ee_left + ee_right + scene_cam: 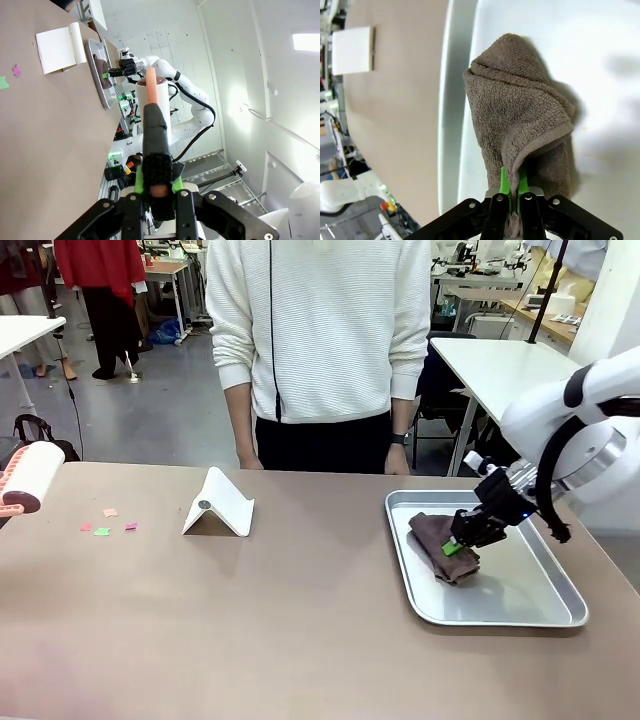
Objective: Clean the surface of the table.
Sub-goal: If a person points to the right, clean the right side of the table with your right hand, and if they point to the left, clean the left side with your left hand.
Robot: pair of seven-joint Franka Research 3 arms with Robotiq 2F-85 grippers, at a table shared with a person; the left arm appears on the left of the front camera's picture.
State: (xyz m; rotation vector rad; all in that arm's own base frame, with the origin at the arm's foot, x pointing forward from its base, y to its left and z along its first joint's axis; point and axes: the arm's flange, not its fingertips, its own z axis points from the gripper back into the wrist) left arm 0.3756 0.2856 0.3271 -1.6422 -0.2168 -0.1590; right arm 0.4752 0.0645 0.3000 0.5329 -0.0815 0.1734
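At the far left of the front view we see a lint roller [30,475], its white roll above the edge of the table [250,620], the wide brownish-tan top that spans the whole foreground. In the left wrist view our left gripper [157,187] is clamped tight on the roller's black-wrapped handle, green pads pressed against both sides, with the roll pointing away from the camera.

A little to the right, a few small paper scraps [108,523], pink and green, lie loose on the tabletop. Next comes a folded white stand [220,505], resting on the table near its far edge. Behind that edge stands a person [320,330] in a white sweater, arms hanging down.

Further right, a shallow metal tray [540,610] sits on the table. A crumpled brown towel [445,545] lies in its left part. Our right gripper [458,545] is down on the towel; in the right wrist view its fingers [504,181] are pinched together on a fold of the cloth, which rests on the tray floor.
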